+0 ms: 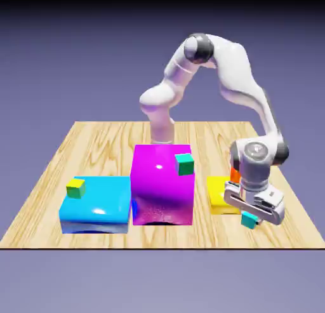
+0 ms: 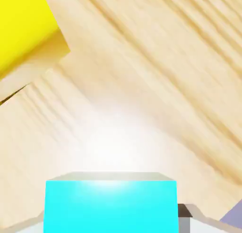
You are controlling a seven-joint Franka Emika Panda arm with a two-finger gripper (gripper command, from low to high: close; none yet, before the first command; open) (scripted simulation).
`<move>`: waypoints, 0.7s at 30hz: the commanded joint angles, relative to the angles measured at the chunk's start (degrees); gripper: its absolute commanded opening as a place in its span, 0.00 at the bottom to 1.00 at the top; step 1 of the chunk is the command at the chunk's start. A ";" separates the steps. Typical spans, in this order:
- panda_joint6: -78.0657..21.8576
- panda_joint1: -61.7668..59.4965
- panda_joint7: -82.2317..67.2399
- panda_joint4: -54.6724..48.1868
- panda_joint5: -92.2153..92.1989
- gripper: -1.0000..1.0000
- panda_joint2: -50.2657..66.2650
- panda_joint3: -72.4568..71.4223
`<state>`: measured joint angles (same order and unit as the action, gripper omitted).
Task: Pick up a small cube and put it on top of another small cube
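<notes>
The small cube [image 1: 249, 220], tiny and light cyan, sits between the fingers of my gripper [image 1: 250, 216] near the table's front edge at the exterior view's right. The gripper is shut on it. In the hand view the same small cube [image 2: 111, 203] fills the bottom middle, with a grey fingertip [image 2: 187, 212] showing at its right side. Whether it rests on the wood or hangs just above it I cannot tell. The other small cube [image 1: 75, 188], yellow on top with green sides, stands on the left part of the large cyan block [image 1: 101, 204], far to the left of the gripper.
A tall magenta block [image 1: 162, 181] stands in the middle with a green-teal small cube [image 1: 185, 164] on its right top corner. A yellow block [image 1: 219, 194] [image 2: 23, 29] lies just left of the gripper. Something orange-red [image 1: 235, 174] shows behind the hand. The table's front edge [image 1: 159, 246] is close.
</notes>
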<state>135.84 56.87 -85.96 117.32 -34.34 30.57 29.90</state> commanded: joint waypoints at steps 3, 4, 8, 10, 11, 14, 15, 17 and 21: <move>0.23 -1.22 7.40 0.97 2.40 0.00 -1.75 1.33; 0.29 -1.63 9.89 1.29 3.23 0.00 -2.33 1.78; 0.54 -3.25 19.86 2.58 6.58 0.00 -4.67 3.57; 0.66 -4.07 24.84 3.23 8.25 0.00 -5.83 4.46; 0.72 -4.47 27.33 3.55 9.09 0.00 -6.42 4.91; 0.90 -5.69 34.81 4.52 11.59 0.00 -8.17 6.25; 0.97 -6.10 37.30 4.84 12.43 0.00 -8.75 6.69; 1.09 -6.91 42.29 5.49 14.10 0.00 -9.92 7.59; 1.33 -8.54 52.25 6.78 17.45 0.00 -12.25 9.37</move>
<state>137.11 48.34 -33.73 124.10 -16.93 18.32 39.27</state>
